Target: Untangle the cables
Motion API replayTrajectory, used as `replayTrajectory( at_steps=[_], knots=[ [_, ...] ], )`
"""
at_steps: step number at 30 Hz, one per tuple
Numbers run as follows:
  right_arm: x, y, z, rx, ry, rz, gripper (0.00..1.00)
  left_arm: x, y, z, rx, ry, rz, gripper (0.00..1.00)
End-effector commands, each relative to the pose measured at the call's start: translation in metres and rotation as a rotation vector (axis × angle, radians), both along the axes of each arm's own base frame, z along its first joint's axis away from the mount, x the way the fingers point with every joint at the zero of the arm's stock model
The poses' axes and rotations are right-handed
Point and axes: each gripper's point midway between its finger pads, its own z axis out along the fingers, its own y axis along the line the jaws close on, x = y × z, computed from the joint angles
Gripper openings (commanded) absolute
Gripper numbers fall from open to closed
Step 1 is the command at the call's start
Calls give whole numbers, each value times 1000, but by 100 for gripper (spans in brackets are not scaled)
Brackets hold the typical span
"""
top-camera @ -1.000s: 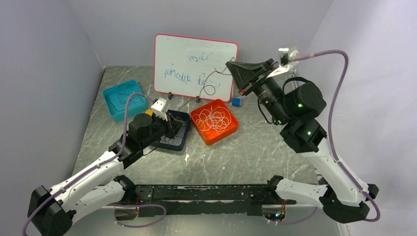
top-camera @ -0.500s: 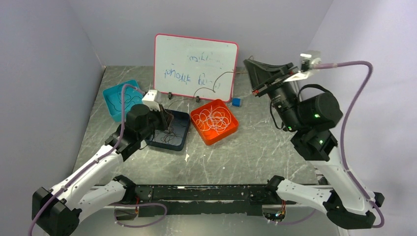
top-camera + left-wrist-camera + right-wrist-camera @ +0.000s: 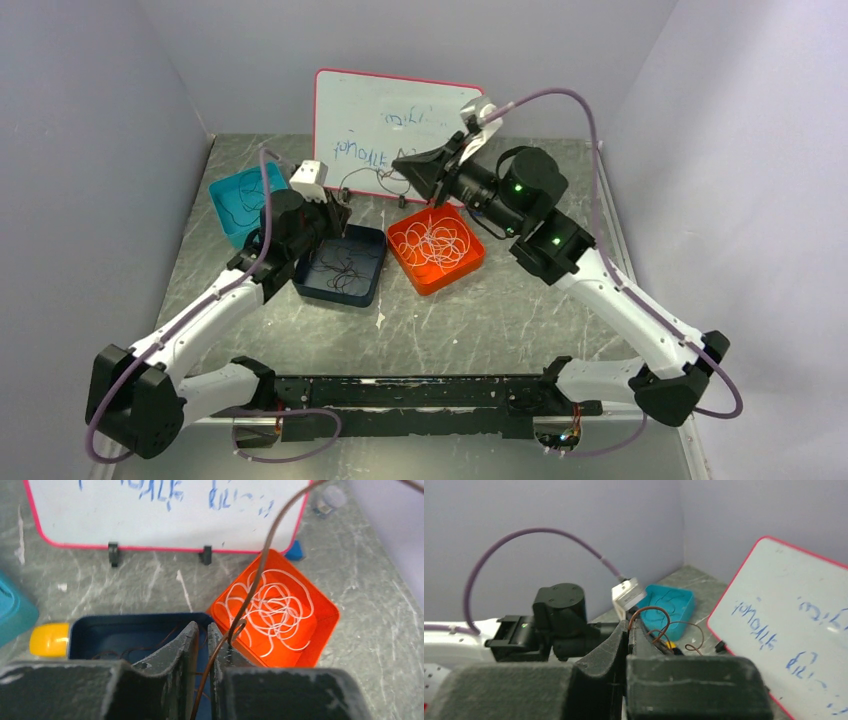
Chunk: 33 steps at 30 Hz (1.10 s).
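At the bottom centre of the left wrist view, the left gripper hangs over the dark blue tray with its jaws a thin slit apart. The brown cable rises from that slit and sweeps to the upper right. The fingers hide the contact, so I cannot tell whether it is pinched. A yellow block sits just beside the tray's left end. To the right is the orange tray, which holds coiled white cables. Beyond both stands the whiteboard.

In the lower centre of the right wrist view, the right gripper is clamped tight on the brown cable, and a loop of it arches out of the tips. The teal tray lies past it, to the left of the whiteboard's left edge.
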Motion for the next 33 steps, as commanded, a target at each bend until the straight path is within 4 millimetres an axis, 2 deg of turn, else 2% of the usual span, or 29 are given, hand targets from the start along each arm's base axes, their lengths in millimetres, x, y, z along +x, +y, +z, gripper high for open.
replayTrajectory(
  at_steps=[1,4,8,10,15,17,18,26,33],
  knots=[
    [-8,28,-22,18,42,137,0,15,15,-22,-54,-6,95,24],
    [-6,47,-43,-2,83,207,0,16,17,-47,-90,50,113,33],
    [-1,66,-57,-14,106,261,0,12,19,-71,-106,113,133,46],
    [4,74,-62,-18,112,270,0,7,20,-74,-117,125,135,55],
    [17,89,-72,-26,130,276,0,-10,27,-68,-136,130,144,72],
    [22,94,-74,-22,133,268,0,-21,27,-67,-152,129,127,94],
    [27,97,-79,-26,142,260,0,-26,27,-69,-157,135,119,99],
    [62,111,-90,17,189,162,0,-68,30,-77,-238,188,84,98],
    [70,126,-108,12,241,181,0,-86,50,-62,-260,186,171,92]
  ],
)
